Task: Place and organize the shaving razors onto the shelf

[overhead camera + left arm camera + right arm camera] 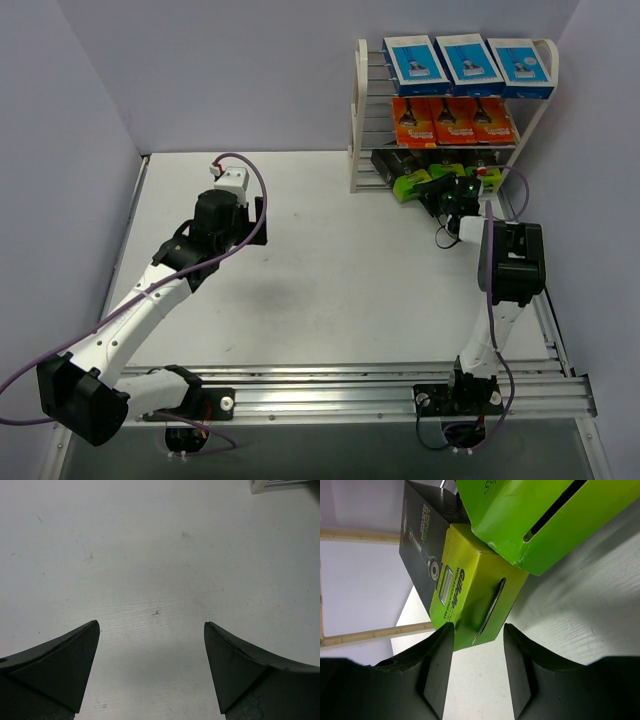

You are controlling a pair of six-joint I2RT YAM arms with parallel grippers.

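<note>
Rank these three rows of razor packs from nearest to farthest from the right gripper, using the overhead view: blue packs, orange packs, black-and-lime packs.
1. Black-and-lime packs: lowest row, directly ahead of the right gripper and its fingers.
2. Orange packs: middle tier, behind the first row.
3. Blue packs: top tier, farthest back.

A white table [330, 270] carries a cream-framed shelf [356, 100] at its far right corner. On the shelf's top tier lie three blue-and-white razor packs [468, 60], and one tier below three orange razor packs [452, 120]. At its foot, black-and-lime razor packs [412, 185] jut forward.
</note>
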